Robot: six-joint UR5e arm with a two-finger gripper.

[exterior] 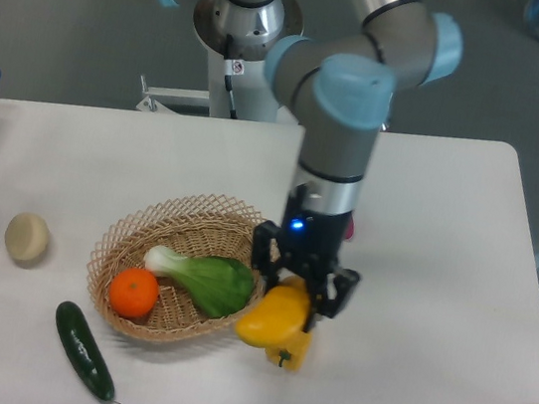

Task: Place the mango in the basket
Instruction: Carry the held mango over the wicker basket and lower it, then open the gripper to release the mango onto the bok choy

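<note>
You are holding the mango (275, 315) in the gripper (299, 289), its jaws closing on the fruit just beside the right rim of the wicker basket (210, 210), so carrying it over the rim and releasing is what remains.

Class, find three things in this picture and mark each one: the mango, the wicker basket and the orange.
mango (274, 315): fixed camera view, on its glossy yellow skin below the gripper.
basket (203, 205): fixed camera view, on the far lattice rim.
orange (133, 292): fixed camera view, on the fruit's middle, inside the basket.
</note>
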